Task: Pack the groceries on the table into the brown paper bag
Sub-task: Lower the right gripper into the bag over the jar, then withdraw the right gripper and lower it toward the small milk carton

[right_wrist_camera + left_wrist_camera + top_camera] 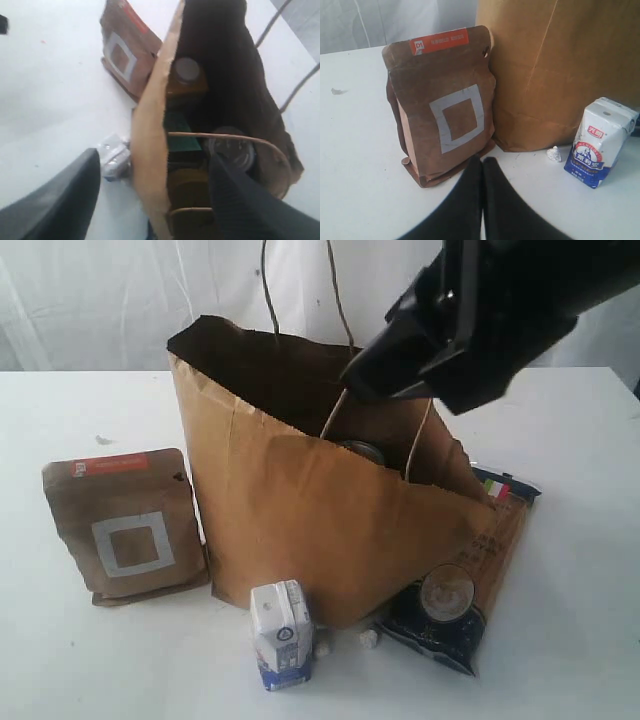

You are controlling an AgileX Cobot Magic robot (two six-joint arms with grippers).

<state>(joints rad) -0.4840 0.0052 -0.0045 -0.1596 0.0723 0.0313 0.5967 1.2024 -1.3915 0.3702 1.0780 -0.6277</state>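
I log the table (80, 670) as plain white; brown paper bag (300, 530) mid-brown, darker inside; brown kraft pouch (440, 110) has an orange-red strip with white lettering and a pale grey square outline; small carton (600, 145) white over blue, with a red mark; spaghetti pack (450, 620) dark navy, with a tan panel and a green-white-red tab; bottle (186, 75) amber-yellow, with a whitish cap.

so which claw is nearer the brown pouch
Left. The left claw sits shut just in front of the pouch; the right claw hangs open over the paper bag, straddling its rim.
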